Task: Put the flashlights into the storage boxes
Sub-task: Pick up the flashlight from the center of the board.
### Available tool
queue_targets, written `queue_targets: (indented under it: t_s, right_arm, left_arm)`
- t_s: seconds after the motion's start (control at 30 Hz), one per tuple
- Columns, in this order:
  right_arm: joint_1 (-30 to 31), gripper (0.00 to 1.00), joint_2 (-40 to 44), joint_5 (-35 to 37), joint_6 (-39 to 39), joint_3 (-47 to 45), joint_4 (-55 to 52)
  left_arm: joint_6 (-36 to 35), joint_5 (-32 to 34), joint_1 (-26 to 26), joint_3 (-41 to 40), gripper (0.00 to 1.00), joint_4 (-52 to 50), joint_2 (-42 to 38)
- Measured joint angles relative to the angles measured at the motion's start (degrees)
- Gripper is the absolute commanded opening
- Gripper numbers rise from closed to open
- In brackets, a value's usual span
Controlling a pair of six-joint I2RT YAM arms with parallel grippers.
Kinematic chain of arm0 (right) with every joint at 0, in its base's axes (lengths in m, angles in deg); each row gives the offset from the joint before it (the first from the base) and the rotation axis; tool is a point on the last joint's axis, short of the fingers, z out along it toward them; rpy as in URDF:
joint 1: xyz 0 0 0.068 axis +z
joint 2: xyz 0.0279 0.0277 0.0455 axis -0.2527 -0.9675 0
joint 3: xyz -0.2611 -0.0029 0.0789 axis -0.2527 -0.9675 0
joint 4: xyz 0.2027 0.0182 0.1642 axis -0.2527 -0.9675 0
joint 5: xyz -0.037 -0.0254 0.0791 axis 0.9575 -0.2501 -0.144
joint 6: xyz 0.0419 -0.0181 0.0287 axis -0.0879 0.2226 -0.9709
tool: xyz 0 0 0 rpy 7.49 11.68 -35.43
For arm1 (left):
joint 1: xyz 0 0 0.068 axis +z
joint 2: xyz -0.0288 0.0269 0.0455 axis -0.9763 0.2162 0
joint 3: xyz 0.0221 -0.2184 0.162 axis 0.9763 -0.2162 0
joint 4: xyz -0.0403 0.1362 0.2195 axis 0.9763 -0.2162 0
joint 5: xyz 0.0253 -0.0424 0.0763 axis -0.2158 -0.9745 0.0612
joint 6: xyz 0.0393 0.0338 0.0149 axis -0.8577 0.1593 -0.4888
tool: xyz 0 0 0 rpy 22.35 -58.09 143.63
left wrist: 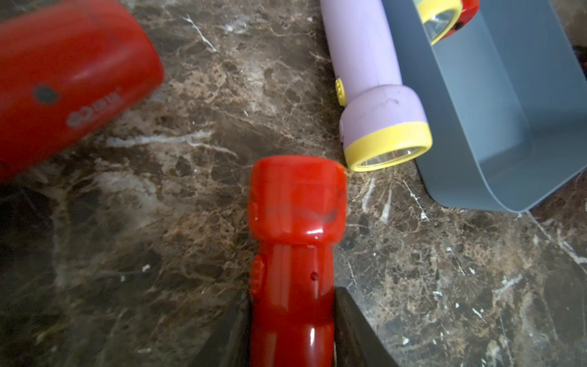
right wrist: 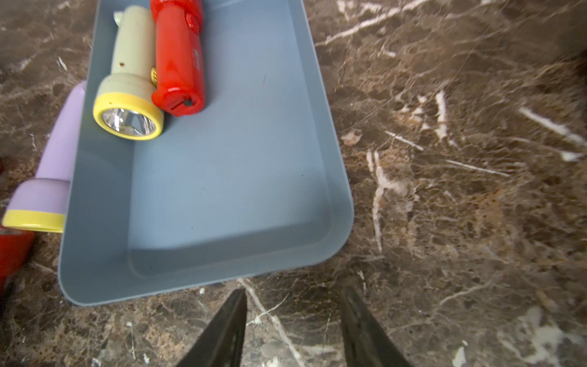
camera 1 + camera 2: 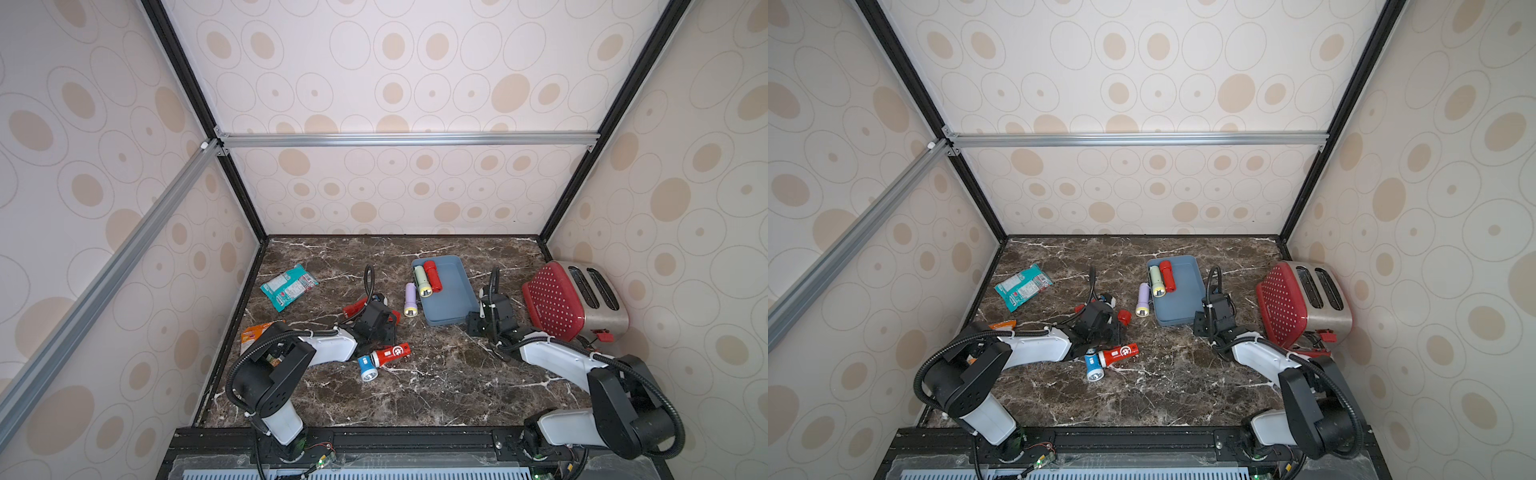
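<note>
Both top views look down from high over the whole desk [image 3: 436, 386]; wrist cameras sit close above it, sharing the slate-blue tray [image 2: 222, 190].

Robot test cell dressed up as a home kitchen corner.

Cream wall panels printed with beige ovals [image 3: 415, 62] sit in a frame of black posts [image 3: 199, 104] and a silvery aluminium crossbar [image 3: 407, 139]. They enclose a dark brown, white-veined worktop [image 3: 436, 374], seemingly marble but perhaps only printed. A red white-dotted two-slot metal toaster [image 3: 573, 299] and a teal foil snack packet [image 3: 289, 286] look domestic. The white-and-black left robot arm [image 3: 328, 347] and right robot arm [image 3: 557, 357], standing at a black front rail [image 3: 415, 436], suggest a lab.
</note>
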Motion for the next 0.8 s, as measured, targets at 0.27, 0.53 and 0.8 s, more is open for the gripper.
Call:
queue_targets:
  t_s: [0.27,0.53,0.8]
  right_arm:
    - [-3.30,0.53,-4.52,-7.02,-1.11,4.83,-3.98]
    - [-3.39,0.53,-5.99,-13.86,-1.31,4.83,-3.10]
    - [-3.39,0.53,-2.75,-13.18,-1.77,1.40,-0.74]
  left_arm:
    - [-0.59,1.90,0.00,0.33,0.41,-3.98,-2.01]
    - [1.79,2.05,0.00,0.31,0.41,-4.57,-7.37]
    - [10.23,0.61,0.00,2.14,0.35,0.00,-9.73]
